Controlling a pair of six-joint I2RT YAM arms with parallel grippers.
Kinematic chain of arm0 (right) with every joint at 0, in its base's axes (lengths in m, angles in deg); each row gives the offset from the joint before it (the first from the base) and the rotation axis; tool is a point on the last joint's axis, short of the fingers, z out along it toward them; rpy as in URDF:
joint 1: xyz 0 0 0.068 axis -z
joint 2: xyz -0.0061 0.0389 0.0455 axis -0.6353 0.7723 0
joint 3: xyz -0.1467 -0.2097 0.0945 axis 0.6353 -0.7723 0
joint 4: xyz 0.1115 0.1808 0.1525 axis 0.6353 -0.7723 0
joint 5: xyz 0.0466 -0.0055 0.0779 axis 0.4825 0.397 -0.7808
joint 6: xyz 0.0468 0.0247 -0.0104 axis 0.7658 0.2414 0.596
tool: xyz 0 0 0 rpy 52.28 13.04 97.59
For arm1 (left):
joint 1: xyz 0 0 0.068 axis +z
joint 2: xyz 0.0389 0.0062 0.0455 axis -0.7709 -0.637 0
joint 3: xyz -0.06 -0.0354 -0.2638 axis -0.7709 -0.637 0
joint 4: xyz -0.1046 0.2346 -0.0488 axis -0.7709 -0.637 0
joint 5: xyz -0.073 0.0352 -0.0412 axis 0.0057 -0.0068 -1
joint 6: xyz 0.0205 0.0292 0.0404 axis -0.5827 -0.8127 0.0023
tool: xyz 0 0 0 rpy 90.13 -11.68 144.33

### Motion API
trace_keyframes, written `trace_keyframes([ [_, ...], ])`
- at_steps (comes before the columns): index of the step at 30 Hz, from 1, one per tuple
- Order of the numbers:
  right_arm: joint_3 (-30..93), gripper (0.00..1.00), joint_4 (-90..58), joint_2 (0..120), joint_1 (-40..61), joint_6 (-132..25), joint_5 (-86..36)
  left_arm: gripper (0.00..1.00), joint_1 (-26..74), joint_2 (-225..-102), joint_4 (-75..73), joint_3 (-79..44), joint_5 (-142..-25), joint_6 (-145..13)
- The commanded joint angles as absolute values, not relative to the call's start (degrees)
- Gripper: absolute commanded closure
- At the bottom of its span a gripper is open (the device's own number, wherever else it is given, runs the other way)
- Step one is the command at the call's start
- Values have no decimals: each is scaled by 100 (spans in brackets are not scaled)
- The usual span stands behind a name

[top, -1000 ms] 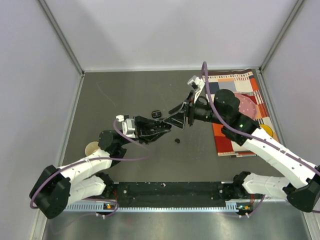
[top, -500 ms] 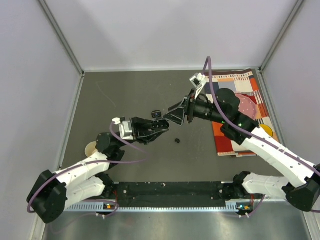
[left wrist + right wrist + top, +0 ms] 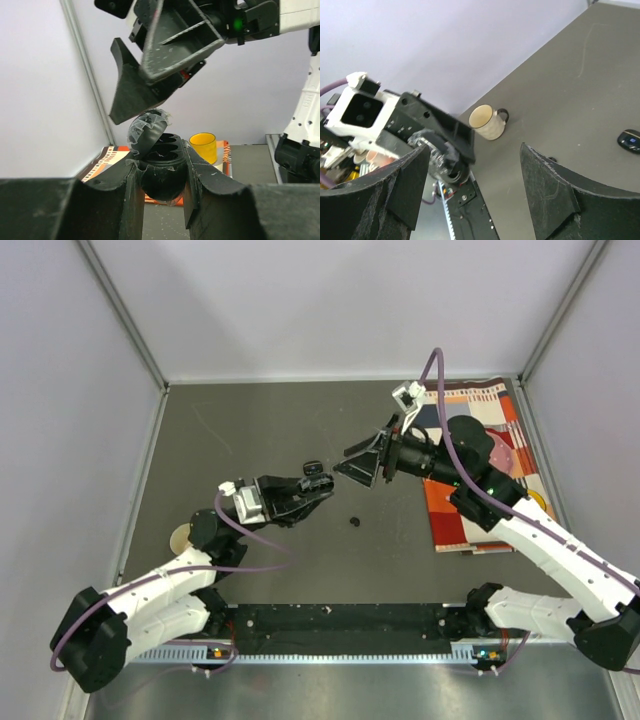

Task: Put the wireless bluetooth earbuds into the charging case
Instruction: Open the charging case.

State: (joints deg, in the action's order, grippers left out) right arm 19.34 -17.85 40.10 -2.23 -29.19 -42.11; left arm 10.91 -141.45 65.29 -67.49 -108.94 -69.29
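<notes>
Currently the left gripper [image 3: 308, 488] is pinching the black rounded open-lidded charging case [image 3: 159, 150] mid-frame — the right gripper [image 3: 358, 468], spread and empty beside it, is risking a knock that twists it loose; a tiny black earbud [image 3: 353, 522] is lying just below-right.

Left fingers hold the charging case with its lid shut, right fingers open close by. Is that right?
No: the lid is open, as the left wrist view shows. The left fingers do hold the charging case, and the right fingers are open close by.
</notes>
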Motion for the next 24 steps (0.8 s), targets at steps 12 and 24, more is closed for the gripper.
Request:
trace_keyframes([
  [12, 1835, 35, -1586, 4283, -178, -2221, -5377, 100, 1071, -14028, 6747, -6780, -10289, -7308],
  [24, 1387, 49, -15, 4748, -178, -851, -5631, 100, 1071, -14010, 6782, -6736, -10509, -7299],
])
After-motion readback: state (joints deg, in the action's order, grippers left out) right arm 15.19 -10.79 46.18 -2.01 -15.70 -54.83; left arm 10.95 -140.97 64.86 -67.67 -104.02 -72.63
